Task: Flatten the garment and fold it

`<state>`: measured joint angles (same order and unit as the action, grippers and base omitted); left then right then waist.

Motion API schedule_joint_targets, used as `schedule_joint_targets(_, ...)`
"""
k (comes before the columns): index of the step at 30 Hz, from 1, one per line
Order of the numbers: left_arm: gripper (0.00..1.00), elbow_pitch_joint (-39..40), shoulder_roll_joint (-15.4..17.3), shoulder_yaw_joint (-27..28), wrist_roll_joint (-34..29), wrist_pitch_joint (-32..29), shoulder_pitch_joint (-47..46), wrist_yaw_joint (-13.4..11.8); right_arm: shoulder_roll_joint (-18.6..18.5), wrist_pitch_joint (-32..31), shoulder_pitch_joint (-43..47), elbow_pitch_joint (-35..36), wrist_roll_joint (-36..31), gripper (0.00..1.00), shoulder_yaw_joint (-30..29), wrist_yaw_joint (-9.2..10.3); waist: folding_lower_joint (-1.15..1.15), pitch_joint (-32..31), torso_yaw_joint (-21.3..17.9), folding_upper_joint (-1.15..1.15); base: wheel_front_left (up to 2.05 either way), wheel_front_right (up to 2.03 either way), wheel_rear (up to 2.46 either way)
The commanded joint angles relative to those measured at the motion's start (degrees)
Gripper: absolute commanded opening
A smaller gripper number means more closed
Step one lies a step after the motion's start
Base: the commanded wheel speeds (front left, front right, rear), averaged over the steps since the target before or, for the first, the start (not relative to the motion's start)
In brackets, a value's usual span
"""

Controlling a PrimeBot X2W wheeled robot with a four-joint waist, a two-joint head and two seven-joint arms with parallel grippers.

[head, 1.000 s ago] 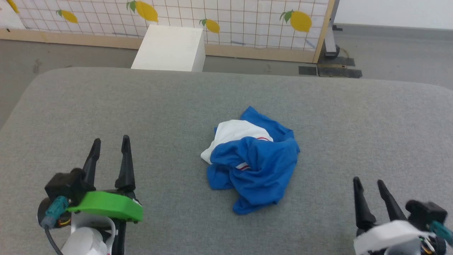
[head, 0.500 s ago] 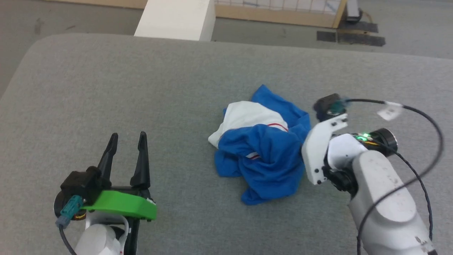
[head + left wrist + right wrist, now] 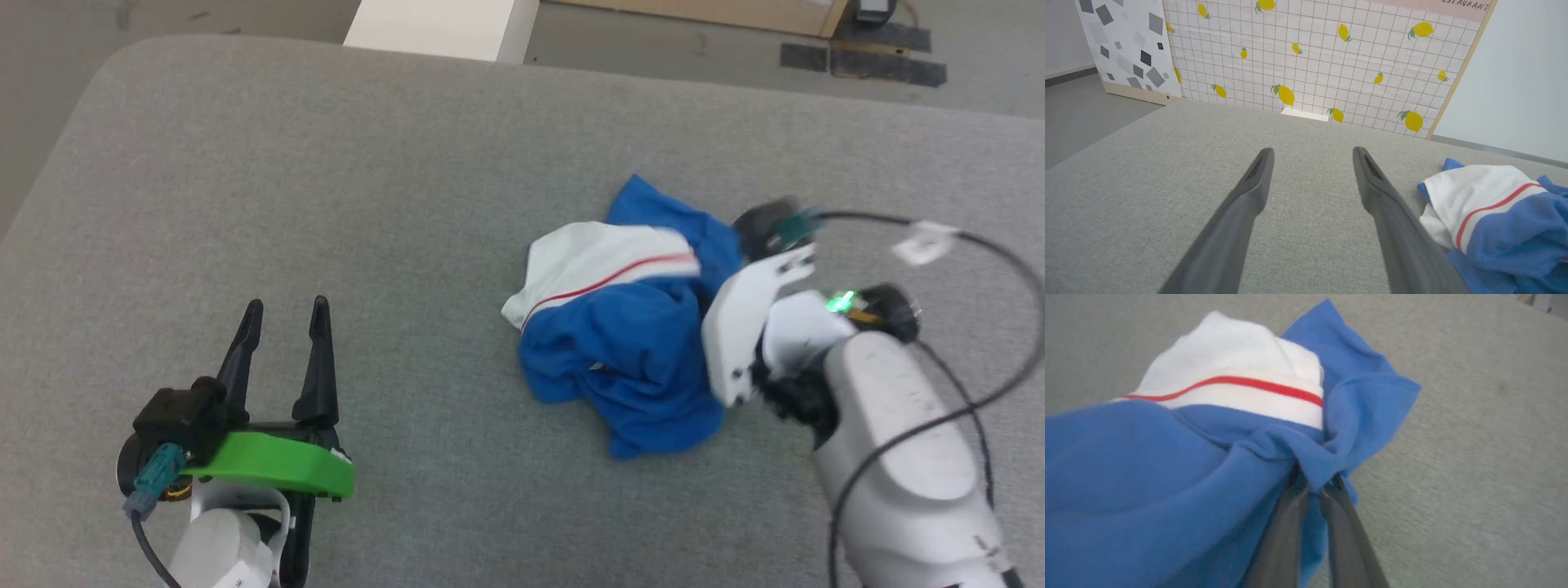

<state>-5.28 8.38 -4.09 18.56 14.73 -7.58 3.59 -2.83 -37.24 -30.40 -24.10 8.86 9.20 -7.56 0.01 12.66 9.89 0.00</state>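
One crumpled blue garment [image 3: 629, 359] lies bunched, white part red-striped.

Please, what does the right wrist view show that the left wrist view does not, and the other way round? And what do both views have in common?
Right wrist view, not the left: the right gripper shut on a blue fold of the garment, the cloth bunching at its fingertips.
Left wrist view, not the right: the left gripper open with nothing between its fingers, and the lemon-patterned panel standing behind.
Both: the crumpled garment with its white sleeve and red stripe, lying on the grey padded surface.
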Motion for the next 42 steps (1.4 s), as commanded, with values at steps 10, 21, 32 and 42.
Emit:
schedule_joint_targets(10, 1.0, -1.43, -1.73, 0.83, -2.48, 0.27, 2.22, 1.45, -0.05, 5.59, 18.76, 17.16, 5.07, 0.0, -20.7, 0.08, -0.01, -6.63, -4.96, 0.0, 0.0, 0.0, 0.0)
schedule_joint_targets(21, 1.0, -4.6, -2.18, 0.75, -1.15, 0.27, 2.85, 2.01, -0.05, 18.87, 32.02, 18.21, 18.18, 1.0, -21.93, 0.08, -0.01, -8.96, -5.89, 0.0, 0.0, 0.0, 0.0)
schedule_joint_targets(32, 1.0, -3.86, -1.99, 1.23, -0.65, 0.27, 3.9, 1.39, -0.05, 9.49, 28.52, 26.83, 11.64, 1.0, -15.77, 0.08, -0.01, -8.6, -5.02, 0.0, 0.0, 0.0, 0.0)
schedule_joint_targets(42, 1.0, -4.26, -2.13, 0.01, -0.13, 0.27, 1.74, 1.91, -0.05, -4.87, 18.56, 18.29, 0.83, 1.0, -12.95, 0.08, -0.01, -5.28, -2.3, 0.0, 0.0, 0.0, 0.0)
